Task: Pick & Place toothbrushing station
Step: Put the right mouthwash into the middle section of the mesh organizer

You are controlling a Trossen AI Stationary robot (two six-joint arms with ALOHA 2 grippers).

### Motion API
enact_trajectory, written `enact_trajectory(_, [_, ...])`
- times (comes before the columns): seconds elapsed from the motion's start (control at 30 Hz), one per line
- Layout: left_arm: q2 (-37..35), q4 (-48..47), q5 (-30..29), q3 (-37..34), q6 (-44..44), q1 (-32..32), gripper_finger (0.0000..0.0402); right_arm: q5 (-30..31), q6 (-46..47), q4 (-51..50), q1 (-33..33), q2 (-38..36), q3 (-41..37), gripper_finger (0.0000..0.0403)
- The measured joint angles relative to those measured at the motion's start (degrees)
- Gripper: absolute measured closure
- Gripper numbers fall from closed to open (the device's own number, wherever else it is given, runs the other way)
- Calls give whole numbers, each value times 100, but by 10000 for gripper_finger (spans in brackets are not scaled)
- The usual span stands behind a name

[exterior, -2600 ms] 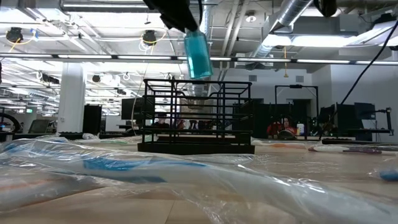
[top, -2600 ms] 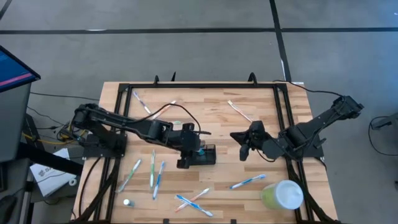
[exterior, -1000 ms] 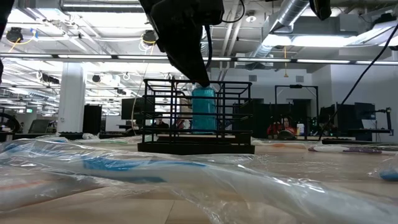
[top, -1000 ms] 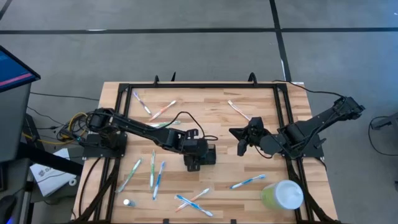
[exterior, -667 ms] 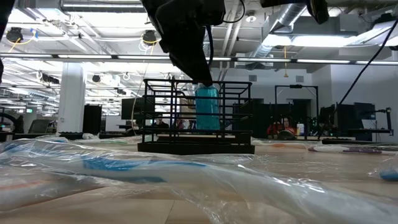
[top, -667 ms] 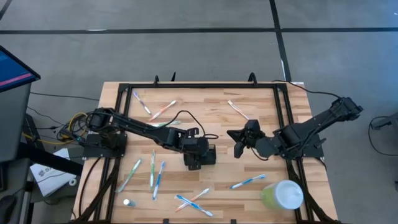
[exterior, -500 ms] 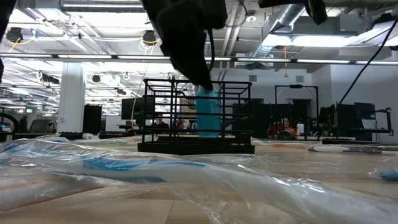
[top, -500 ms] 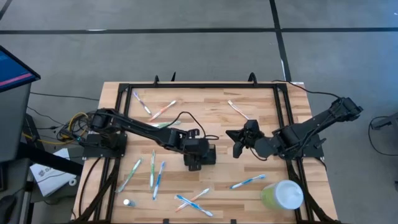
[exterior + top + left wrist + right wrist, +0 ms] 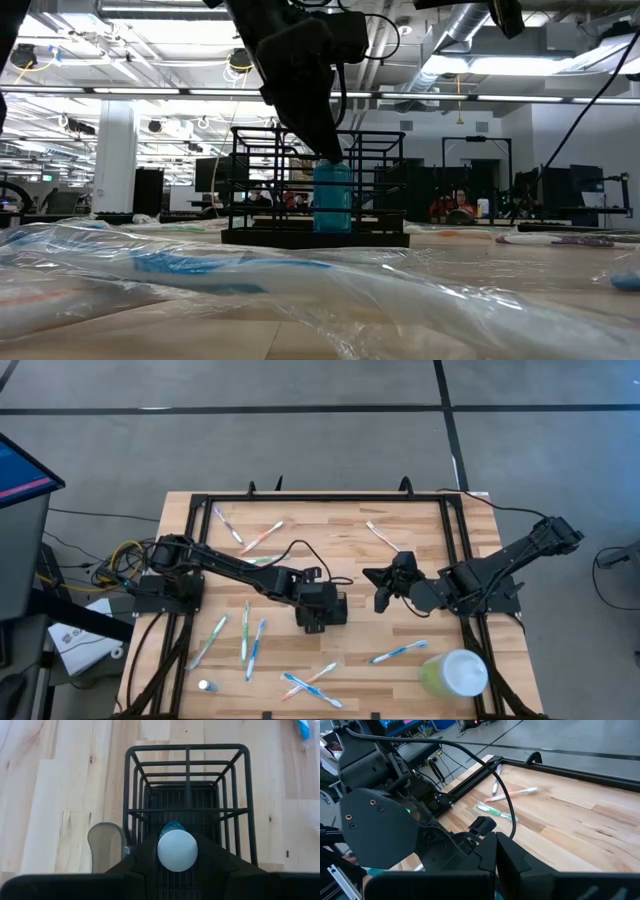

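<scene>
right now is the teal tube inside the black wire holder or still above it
Inside: the teal tube stands upright within the black wire holder, left tool gripping its top.

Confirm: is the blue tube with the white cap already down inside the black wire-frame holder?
Yes, in the low view the blue tube stands inside the black wire-frame holder, gripped from above by the left gripper.

We count ten toothbrushes (image 9: pixel 244 630) on the table: four on the 12 o'clock side, six on the 6 o'clock side. There is one black wire holder (image 9: pixel 337 607) at centre, one teal bottle (image 9: pixel 332 196), one pale green cup (image 9: pixel 455 673) at 5 o'clock, one small capped item (image 9: pixel 205 685) at 7 o'clock.
</scene>
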Motion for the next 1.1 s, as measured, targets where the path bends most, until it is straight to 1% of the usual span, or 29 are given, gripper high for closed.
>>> enact_trajectory(0.1, [0, 6, 8, -1, 7, 31, 306, 0, 0, 0, 0, 0, 0, 403])
enact_trajectory(0.33, [0, 2, 21, -10, 12, 40, 279, 0, 0, -4, 0, 0, 0, 403])
enact_trajectory(0.6, [0, -1, 22, -12, 10, 40, 282, -2, -2, -7, 0, -2, 0, 403])
enact_trajectory(0.7, [0, 0, 25, -12, 12, 40, 277, -2, -4, -7, 0, -2, 0, 403])
enact_trajectory(1.1, [0, -16, 130, -12, 12, 38, 218, -4, -2, -8, 2, -4, 0, 403])
